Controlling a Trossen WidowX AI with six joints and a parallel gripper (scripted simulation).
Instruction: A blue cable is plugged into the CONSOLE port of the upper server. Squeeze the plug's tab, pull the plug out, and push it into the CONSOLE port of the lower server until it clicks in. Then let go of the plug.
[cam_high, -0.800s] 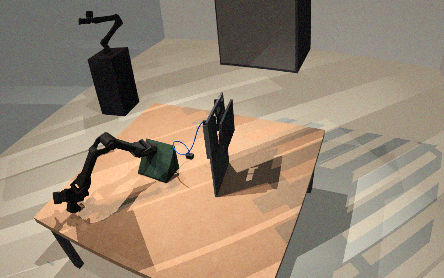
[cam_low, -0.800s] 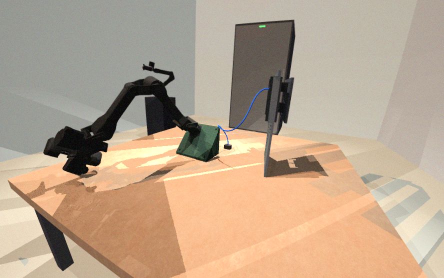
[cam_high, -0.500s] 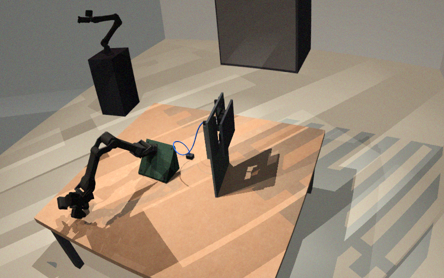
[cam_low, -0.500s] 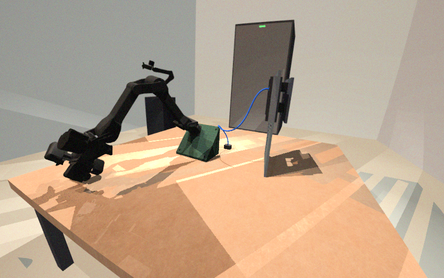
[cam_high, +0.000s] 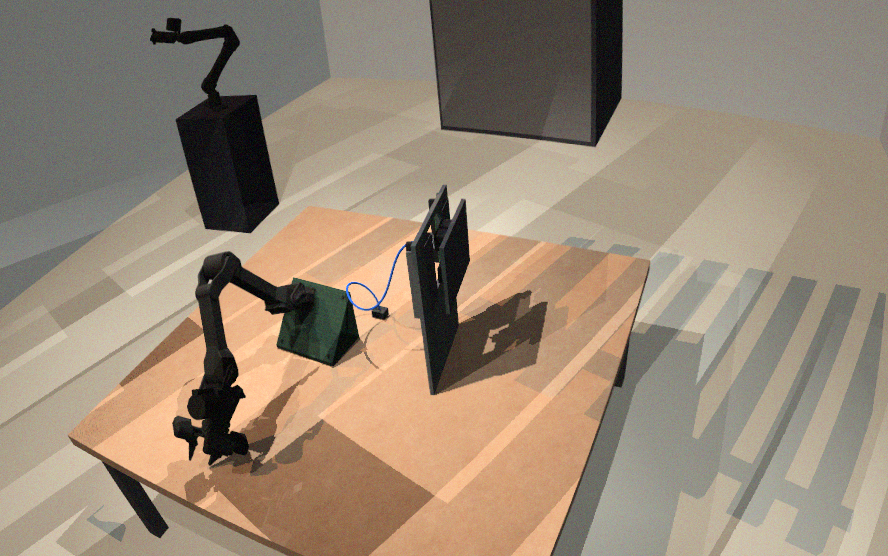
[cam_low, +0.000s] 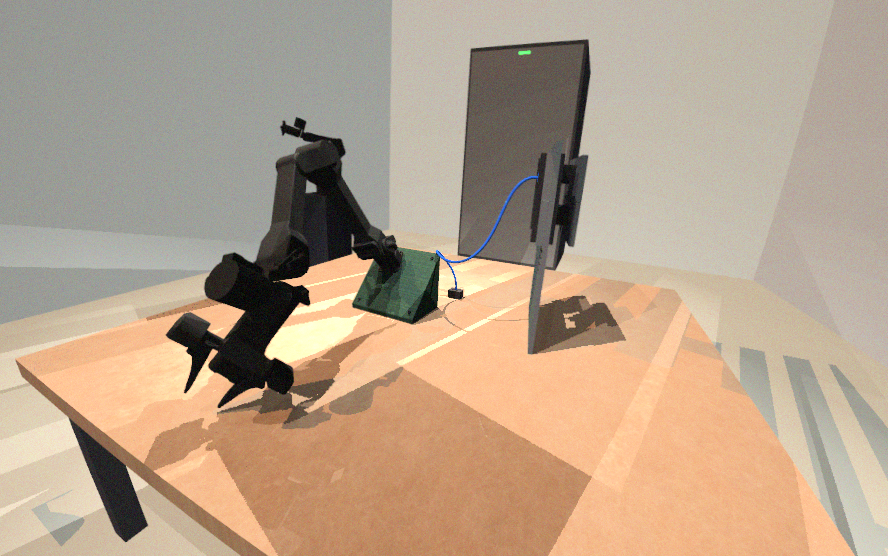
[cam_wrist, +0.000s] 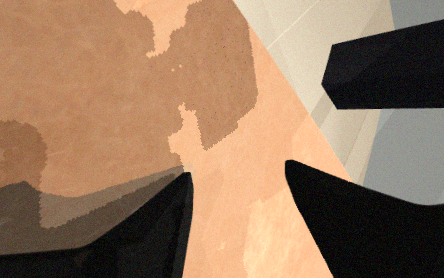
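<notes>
Tan, sun-striped boards of light cross the table (cam_high: 524, 419) (cam_low: 458, 432) (cam_wrist: 100, 90), and past its far side a tall dark cabinet (cam_high: 517, 65) (cam_low: 511, 130) stands on the floor. On the tabletop rises an upright panel assembly (cam_high: 435, 340) (cam_low: 536, 294). Well apart from it, the black arm (cam_high: 211, 314) (cam_low: 287, 203) reaches out from the sloping green wedge (cam_high: 308, 333) (cam_low: 406, 288) and bends down near the table's edge. Its gripper (cam_high: 201, 460) (cam_low: 203, 398) (cam_wrist: 238, 173) points downward, the two fingers about halfway open, with nothing caught between them; I can see bare tabletop through the gap. It touches neither cable nor panel. Over by the wedge, the blue cable (cam_high: 393, 268) (cam_low: 504, 208) loops up to the panel's upper part, where its far end meets the face; the plug there is too small for me to make out. The other end runs to a little black block (cam_high: 380, 313) (cam_low: 455, 294) on the table.
</notes>
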